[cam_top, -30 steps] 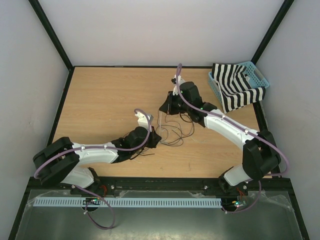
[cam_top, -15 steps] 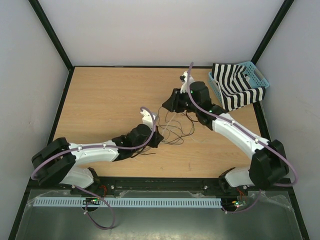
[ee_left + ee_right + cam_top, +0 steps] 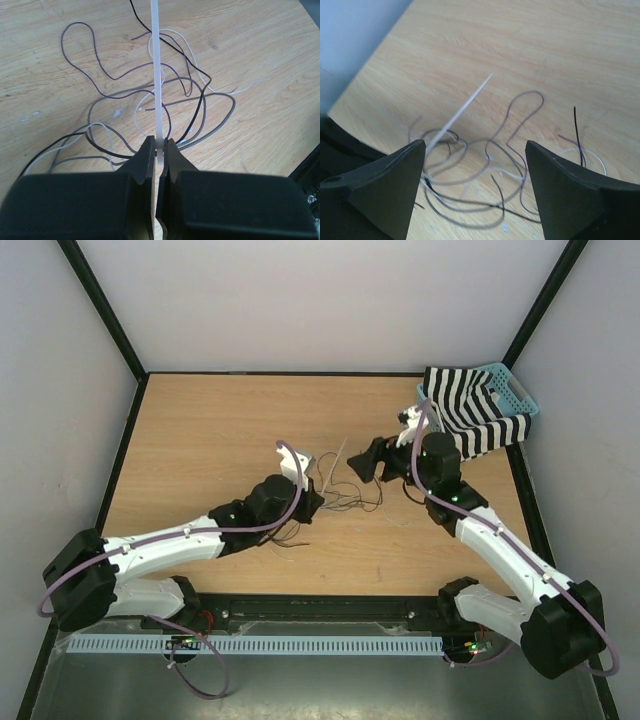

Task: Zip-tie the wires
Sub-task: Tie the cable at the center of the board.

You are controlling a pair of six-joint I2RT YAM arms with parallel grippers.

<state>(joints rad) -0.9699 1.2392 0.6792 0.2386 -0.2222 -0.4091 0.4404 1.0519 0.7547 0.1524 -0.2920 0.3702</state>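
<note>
A pile of thin dark and pale wires (image 3: 352,498) lies in loose loops mid-table. In the left wrist view the wires (image 3: 172,95) spread just past my left gripper (image 3: 160,145), which is shut on the near end of the whitish zip tie (image 3: 156,70). The strip runs straight out over the loops. From above, the zip tie (image 3: 333,462) slants up and away from my left gripper (image 3: 314,502). To the wires' right, my right gripper (image 3: 362,468) stands open and holds nothing. Its wrist view has the zip tie (image 3: 461,111) and wires (image 3: 485,172) below the wide jaws (image 3: 475,145).
A blue basket (image 3: 517,390) with a black-and-white striped cloth (image 3: 470,420) sits at the back right, just behind the right arm. The wooden table (image 3: 200,440) is framed by black posts and white walls.
My right gripper has opened, let go of the zip tie's far end and drawn back to the right. My left arm has risen, still holding the tie.
</note>
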